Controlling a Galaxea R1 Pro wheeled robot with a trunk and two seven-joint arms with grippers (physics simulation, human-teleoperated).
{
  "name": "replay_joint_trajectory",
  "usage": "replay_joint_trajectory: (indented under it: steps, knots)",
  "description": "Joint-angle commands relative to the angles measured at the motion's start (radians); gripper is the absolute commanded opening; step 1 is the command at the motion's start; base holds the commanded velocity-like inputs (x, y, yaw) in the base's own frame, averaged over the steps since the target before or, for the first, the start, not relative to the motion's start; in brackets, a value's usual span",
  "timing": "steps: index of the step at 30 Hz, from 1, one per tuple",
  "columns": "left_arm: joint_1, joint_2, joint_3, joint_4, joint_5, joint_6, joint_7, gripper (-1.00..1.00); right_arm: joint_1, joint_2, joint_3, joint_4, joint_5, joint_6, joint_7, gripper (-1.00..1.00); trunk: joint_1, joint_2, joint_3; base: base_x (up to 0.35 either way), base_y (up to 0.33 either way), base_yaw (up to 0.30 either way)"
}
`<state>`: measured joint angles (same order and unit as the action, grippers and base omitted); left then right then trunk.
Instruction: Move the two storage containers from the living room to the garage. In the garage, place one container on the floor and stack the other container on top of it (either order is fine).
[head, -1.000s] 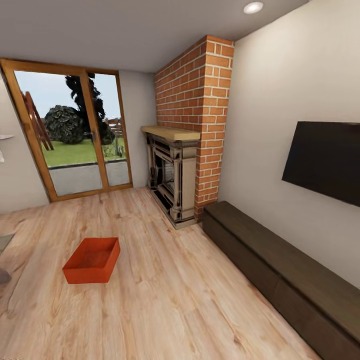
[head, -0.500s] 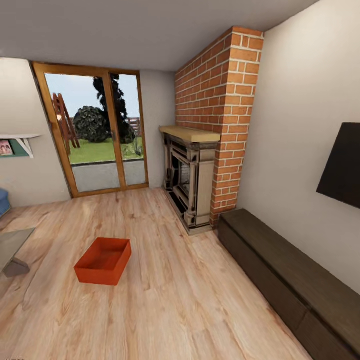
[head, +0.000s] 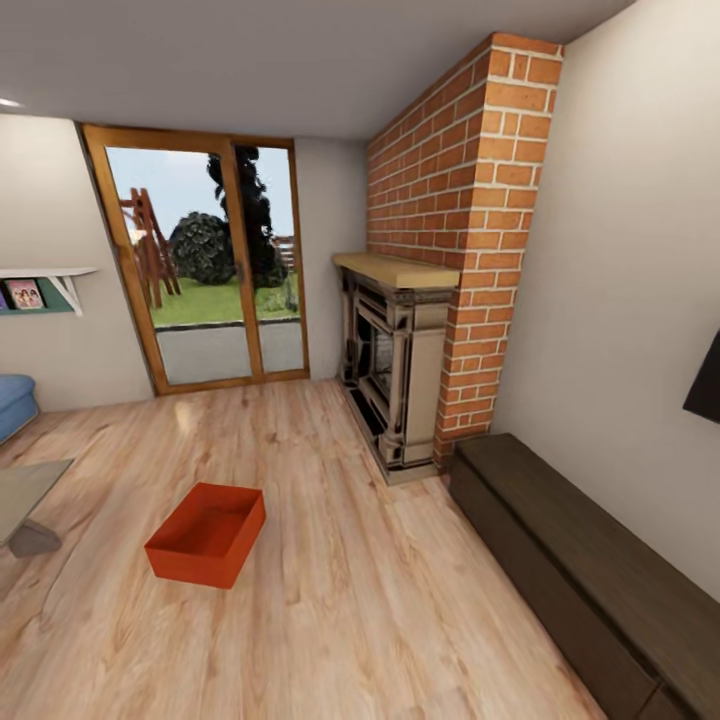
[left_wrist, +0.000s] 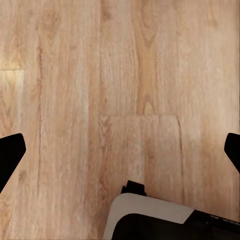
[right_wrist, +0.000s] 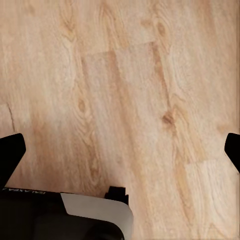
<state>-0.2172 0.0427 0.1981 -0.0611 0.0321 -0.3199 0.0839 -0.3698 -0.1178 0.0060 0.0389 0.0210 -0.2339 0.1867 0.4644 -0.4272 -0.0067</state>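
no readable text, labels or signs except "GALAXEA" on the robot itself

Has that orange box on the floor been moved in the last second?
No. The orange box keeps its place relative to the fireplace; only the camera turned.

The blue sofa (head: 14, 402), coffee table (head: 25, 495), dark bench chest (head: 590, 570) and wall screen (head: 704, 378) are cut by picture edges.

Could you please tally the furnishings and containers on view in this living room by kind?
Orange-red storage container: 1
Brick fireplace: 1
Dark brown bench chest: 1
Glass door: 1
Wall shelf: 1
Coffee table: 1
Blue sofa: 1
Total: 7
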Motion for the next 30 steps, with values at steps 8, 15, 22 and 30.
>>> replay_joint_trajectory:
  steps: [8, 15, 22, 30]
  knots:
    - [-0.001, 0.000, 0.000, 0.002, 0.003, -0.004, 0.002, 1.00, -0.001, 0.000, 0.000, 0.004, 0.002, -0.008, 0.003, 1.00, 0.001, -0.001, -0.001, 0.323, -0.137, 0.000]
    - [-0.001, 0.000, 0.000, 0.001, 0.003, -0.004, 0.001, 1.00, -0.001, 0.000, 0.000, 0.004, 0.002, -0.007, 0.002, 1.00, 0.001, -0.001, -0.001, 0.323, -0.137, 0.000]
    - [-0.001, -0.001, -0.001, 0.001, 0.003, -0.004, 0.002, 1.00, -0.001, 0.000, 0.000, 0.004, 0.002, -0.007, 0.003, 1.00, 0.001, -0.001, -0.001, 0.324, -0.137, 0.130]
    - [-0.001, -0.001, -0.001, 0.001, 0.003, -0.004, 0.001, 1.00, -0.001, 0.000, 0.000, 0.004, 0.002, -0.007, 0.002, 1.00, 0.001, -0.001, -0.001, 0.324, -0.145, 0.245]
